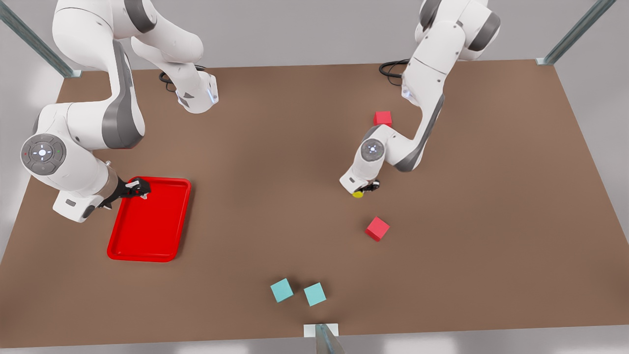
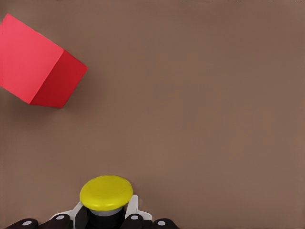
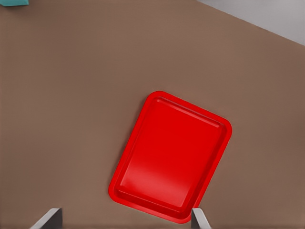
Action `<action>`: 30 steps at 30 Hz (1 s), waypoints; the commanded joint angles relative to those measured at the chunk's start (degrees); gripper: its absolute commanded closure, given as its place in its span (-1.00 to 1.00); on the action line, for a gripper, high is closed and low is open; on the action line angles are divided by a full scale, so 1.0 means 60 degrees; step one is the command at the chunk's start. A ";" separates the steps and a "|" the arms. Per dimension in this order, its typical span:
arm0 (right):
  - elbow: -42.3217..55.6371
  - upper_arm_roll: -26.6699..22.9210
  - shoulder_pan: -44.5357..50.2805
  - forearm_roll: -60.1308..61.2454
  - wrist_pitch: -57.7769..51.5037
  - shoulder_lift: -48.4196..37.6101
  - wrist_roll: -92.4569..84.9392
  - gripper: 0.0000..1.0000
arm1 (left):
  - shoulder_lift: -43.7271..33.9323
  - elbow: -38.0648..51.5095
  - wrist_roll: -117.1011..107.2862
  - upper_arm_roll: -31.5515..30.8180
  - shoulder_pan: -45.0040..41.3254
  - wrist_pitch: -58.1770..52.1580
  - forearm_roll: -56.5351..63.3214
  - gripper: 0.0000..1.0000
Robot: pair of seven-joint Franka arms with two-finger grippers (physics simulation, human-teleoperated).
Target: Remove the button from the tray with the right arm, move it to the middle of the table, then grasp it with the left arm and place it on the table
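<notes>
The button (image 1: 357,193) has a yellow domed cap on a short black body and sits between the fingers of my left gripper (image 1: 365,189), which is shut on it. This is near the middle of the table (image 1: 275,147), towards the front view's right. Whether the button touches the tabletop I cannot tell. In the left wrist view the button (image 2: 106,192) shows pinched between the pale fingertips (image 2: 134,205). My right gripper (image 1: 138,189) hangs open over the far end of the red tray (image 1: 147,241), holding nothing. The right wrist view looks down on the tray (image 3: 171,152), which holds nothing, between spread fingertips (image 3: 50,218).
One red cube (image 1: 377,228) lies just in front of the left gripper, also the red cube (image 2: 40,71) in the left wrist view. Another red cube (image 1: 383,118) sits behind that arm. Two teal cubes (image 1: 281,289) (image 1: 314,294) rest near the front edge.
</notes>
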 commanded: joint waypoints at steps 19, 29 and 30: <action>-0.0009 0.0018 0.0264 -0.0110 -0.0034 -0.0021 -0.0018 -1.00 | 0.0927 0.1644 -2.4258 0.0352 -0.0050 -0.8395 0.6540 0.04; -0.0009 0.0018 0.0249 -0.0124 -0.0034 -0.0021 -0.0018 -1.00 | 0.2406 0.1601 -2.5753 0.0352 -0.0533 -0.8425 0.9821 0.04; -0.0009 0.0004 0.0249 -0.0124 -0.0034 -0.0021 -0.0018 -1.00 | 0.2480 0.1601 -2.5753 0.0352 -0.0533 -0.8234 0.9836 0.04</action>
